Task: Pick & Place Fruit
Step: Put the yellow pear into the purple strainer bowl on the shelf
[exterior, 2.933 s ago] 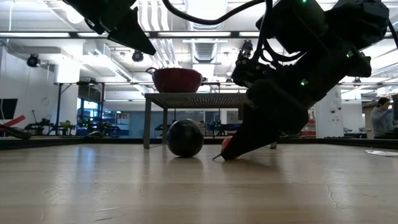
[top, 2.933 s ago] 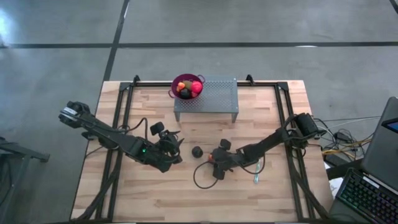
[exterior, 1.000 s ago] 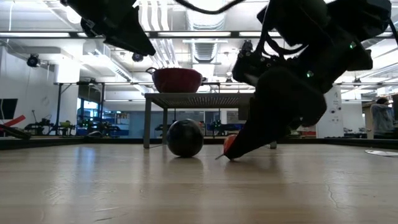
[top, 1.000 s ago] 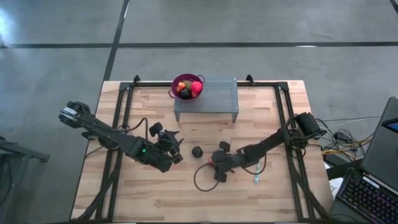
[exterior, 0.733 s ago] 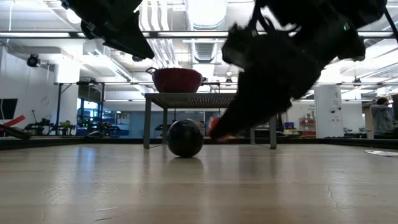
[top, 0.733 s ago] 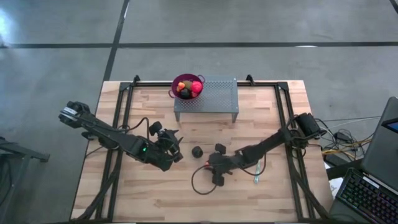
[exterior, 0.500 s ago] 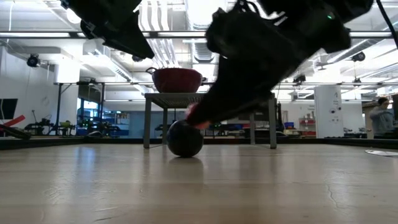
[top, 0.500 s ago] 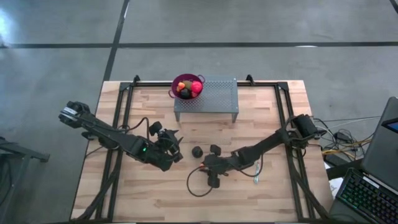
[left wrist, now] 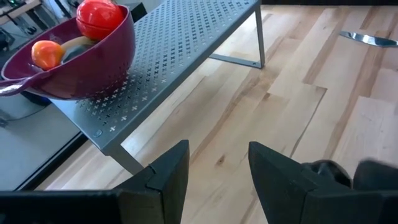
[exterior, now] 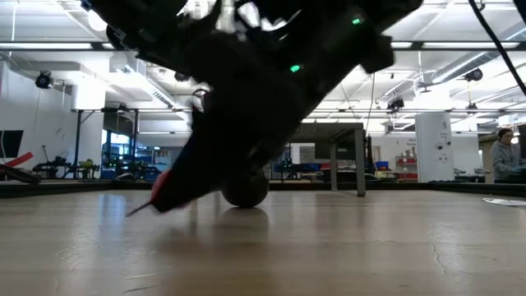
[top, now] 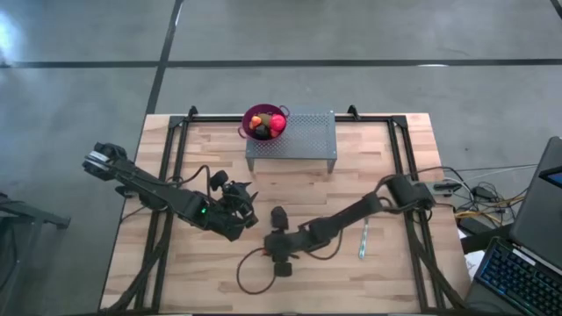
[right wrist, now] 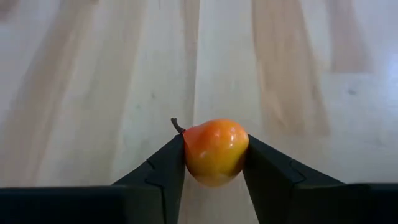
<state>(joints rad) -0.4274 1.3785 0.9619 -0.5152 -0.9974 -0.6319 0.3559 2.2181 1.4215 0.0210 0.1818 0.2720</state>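
Observation:
My right gripper (right wrist: 214, 149) is shut on a small orange-red fruit (right wrist: 216, 151) with a short stem, low over the table left of centre (top: 263, 239). A dark ball (exterior: 251, 193) rests on the table just behind it. The purple bowl (top: 265, 123) stands on a perforated metal rack (top: 303, 136) at the far edge and holds a red ball (left wrist: 99, 17), an orange piece (left wrist: 46, 55) and a dark one. My left gripper (left wrist: 217, 177) hangs open over the table's left half (top: 244, 206), with nothing between its fingers. My right gripper pinches the orange-red fruit by its two opposite sides (right wrist: 189, 152) between its two fingers (right wrist: 163, 167). It comes slanting down from the table's right side. The stem end points away from the gripper, and the fruit sits just above the wood.
A slim teal stick (top: 363, 239) lies on the table to the right of centre. A black cable loop (top: 253, 274) hangs below my right wrist. A person (exterior: 503, 152) stands in the room far behind the table.
My right gripper has swept toward the table's left edge and a little toward the near edge, carrying the orange-red fruit past the near side of the dark ball, and its wrist has rolled somewhat. The ball has stayed in place.

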